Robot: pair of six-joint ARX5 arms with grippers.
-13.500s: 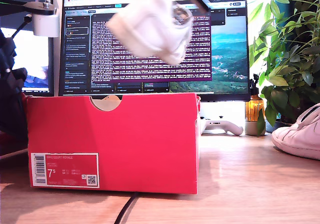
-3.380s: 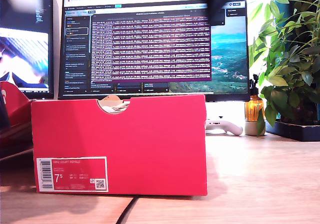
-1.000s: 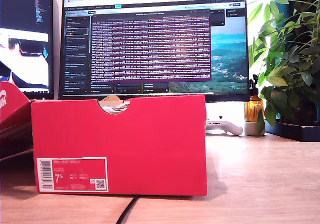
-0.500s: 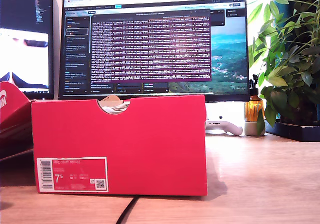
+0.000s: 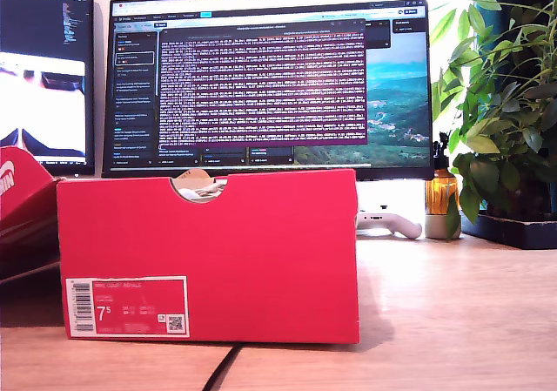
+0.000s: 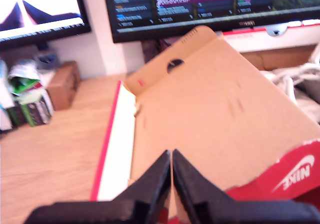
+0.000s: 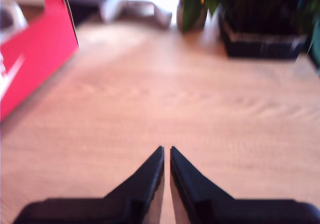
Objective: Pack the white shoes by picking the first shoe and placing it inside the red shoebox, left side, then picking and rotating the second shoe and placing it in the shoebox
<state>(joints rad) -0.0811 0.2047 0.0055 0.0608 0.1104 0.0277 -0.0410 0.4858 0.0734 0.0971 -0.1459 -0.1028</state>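
1. Setting: a wooden bench (image 5: 452, 321) before two monitors, with a potted plant (image 5: 509, 104) at the exterior view's right and a white game controller (image 5: 387, 224) behind the box.
2. The red shoebox (image 5: 209, 252) stands at centre-left in the exterior view, label side toward that camera. Through the notch in its top edge we see only pale paper and a bit of white; the white shoes are not on the bench in any view, so we judge both are inside, though the interior is only partly visible.
3. The red lid (image 6: 220, 114) lies tilted beside the box, cardboard underside up.
4. Our first gripper (image 6: 171, 184) hovers over the lid, jaws pressed together, holding nothing.
5. Our second gripper (image 7: 166, 176) hangs over bare bench, jaws likewise together and empty; the shoebox wall (image 7: 35, 59) is off to one side.
6. Neither arm appears in the exterior view.
7. Step in hand, as a judgement: packing looks complete and both arms parked.
8. Next move: none needed beyond confirming both shoes sit flat inside.
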